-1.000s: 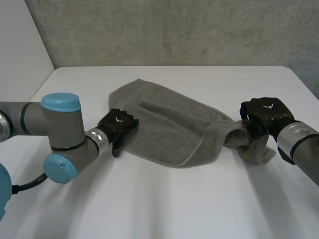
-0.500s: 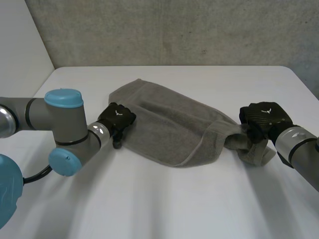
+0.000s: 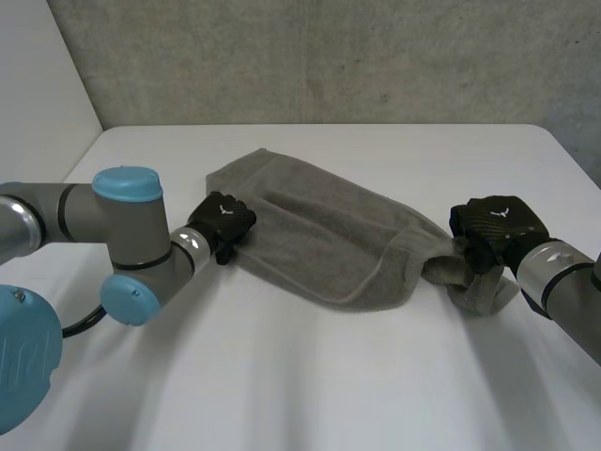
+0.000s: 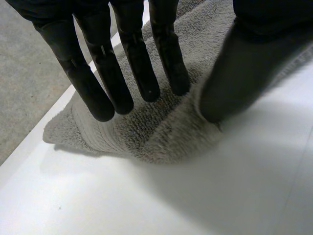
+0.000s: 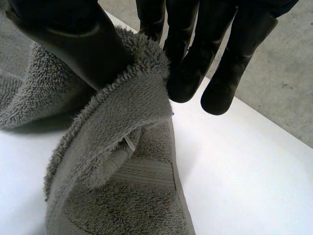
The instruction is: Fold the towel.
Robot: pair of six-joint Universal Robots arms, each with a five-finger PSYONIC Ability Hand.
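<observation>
A grey towel lies rumpled across the middle of the white table, half folded, with a hemmed edge curling over near its right end. My left hand is at the towel's left edge. There its straight fingers lie on the towel while the thumb presses in from the side, and a ridge of cloth bunches up between them. My right hand is at the right end, where thumb and fingers pinch a raised corner of the towel; the rest of that end hangs crumpled under the palm.
A grey concrete wall runs behind the table's far edge, and a white panel stands at the far left. Bare tabletop lies in front of the towel and beyond it.
My left hand has shifted only slightly at the towel's left edge and its fingers have closed toward the thumb, bunching the cloth. The right hand has kept its grip and shifted only slightly.
</observation>
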